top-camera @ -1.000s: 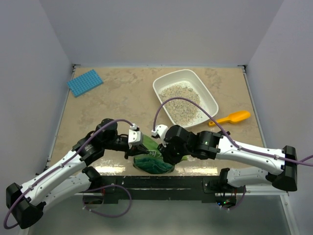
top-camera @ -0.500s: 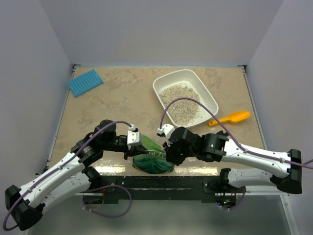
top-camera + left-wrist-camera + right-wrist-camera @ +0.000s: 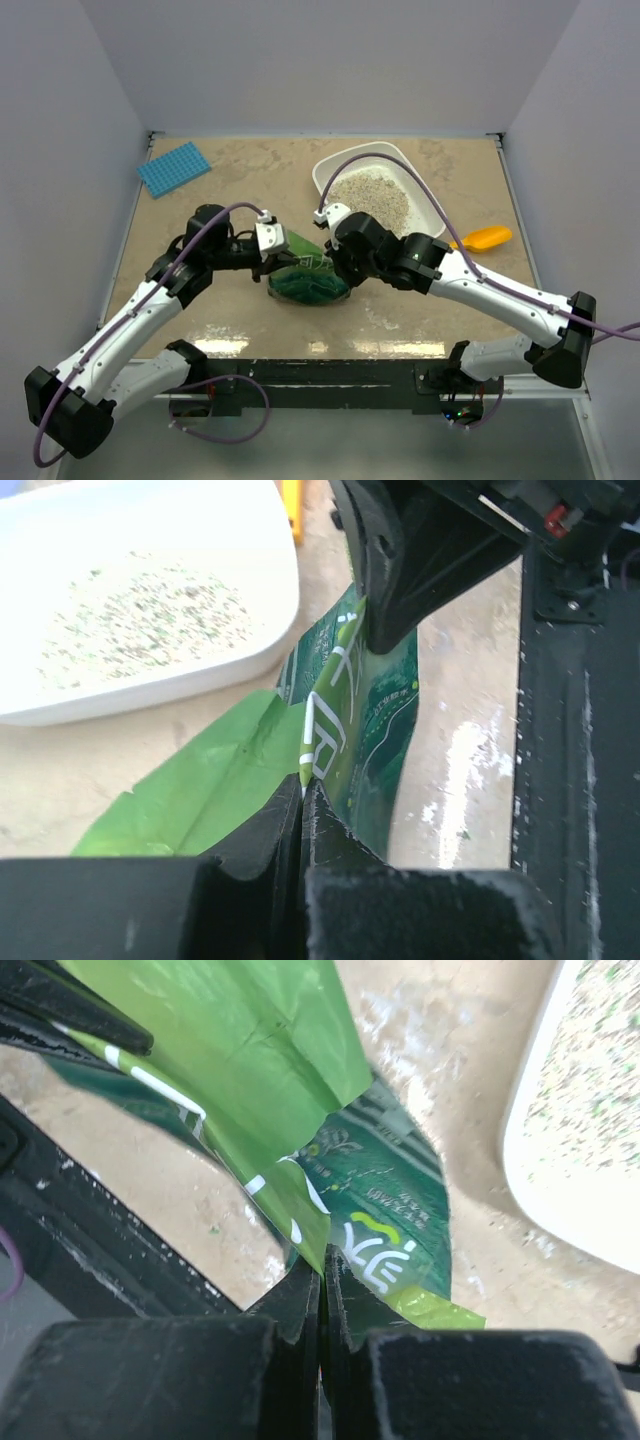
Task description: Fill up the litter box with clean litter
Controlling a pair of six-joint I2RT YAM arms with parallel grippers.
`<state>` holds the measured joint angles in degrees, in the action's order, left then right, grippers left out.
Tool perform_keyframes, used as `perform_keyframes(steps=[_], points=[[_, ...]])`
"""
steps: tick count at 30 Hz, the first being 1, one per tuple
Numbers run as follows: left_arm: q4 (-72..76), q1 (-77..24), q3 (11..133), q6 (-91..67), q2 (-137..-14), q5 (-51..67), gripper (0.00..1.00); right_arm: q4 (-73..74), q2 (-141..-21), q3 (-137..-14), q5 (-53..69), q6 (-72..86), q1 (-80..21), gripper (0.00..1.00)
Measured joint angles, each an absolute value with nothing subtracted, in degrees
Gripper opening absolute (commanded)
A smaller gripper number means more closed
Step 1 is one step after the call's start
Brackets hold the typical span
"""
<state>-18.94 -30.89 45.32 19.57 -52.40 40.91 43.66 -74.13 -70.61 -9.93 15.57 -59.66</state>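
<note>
Clamped tight, the left gripper (image 3: 303, 790) and the right gripper (image 3: 322, 1260) each pinch an edge of the glossy green pouch bag (image 3: 308, 283) just beside the white shallow plastic litter box (image 3: 360, 153), which holds a thin heap of pale beige clean litter (image 3: 375, 195), so it looks partly filled with more pouring likely left.

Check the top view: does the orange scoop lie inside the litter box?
No, the orange scoop lies on the table, outside the litter box, off its right side.

Glossy green pouch (image 3: 308, 284), smooth white plastic litter box (image 3: 426, 191)
</note>
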Motion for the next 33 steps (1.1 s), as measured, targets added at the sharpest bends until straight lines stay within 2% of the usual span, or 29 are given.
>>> perform_keyframes(steps=[6,12,18,20,21,23,24,26,27,30,33], points=[[-16.7,-28.7,47.5,20.9,-54.1,43.2,0.0,41.3,-72.6,-70.4,-11.0,14.2,-58.8,0.0],[-11.3,-28.9,37.9,19.6,-50.7,45.1,0.0,39.2,-72.6,-65.1,-8.1,14.9,-59.2,0.0],[-7.6,-28.9,32.9,18.1,-46.6,44.9,0.0,38.4,-74.0,-64.8,-7.3,15.5,-59.5,0.02],[-7.0,-28.9,32.3,17.7,-45.8,44.7,0.0,38.2,-74.0,-64.8,-7.1,15.9,-59.4,0.16],[-6.9,-28.9,32.2,17.5,-45.6,44.6,0.0,38.2,-74.0,-64.8,-7.0,16.4,-59.4,0.29],[-6.5,-28.9,32.0,17.4,-45.6,44.5,0.0,38.2,-73.6,-64.9,-7.2,17.6,-59.0,0.43],[-6.4,-28.9,32.0,17.2,-45.6,44.4,0.0,38.3,-73.2,-65.0,-7.9,18.1,-58.7,0.53],[-6.3,-28.9,32.0,17.0,-45.6,44.1,0.0,39.6,-71.5,-65.6,-10.1,19.7,-57.6,0.59],[-5.9,-28.8,32.0,16.8,-45.8,43.9,0.0,40.0,-70.1,-65.8,-11.7,20.3,-56.7,0.65],[-4.6,-28.6,32.0,15.9,-46.5,43.2,0.0,41.7,-64.6,-66.5,-16.4,24.3,-52.2,0.71],[-3.8,-28.5,32.0,14.8,-46.9,42.6,0.0,43.2,-59.1,-66.7,-21.6,29.1,-47.1,0.72]])
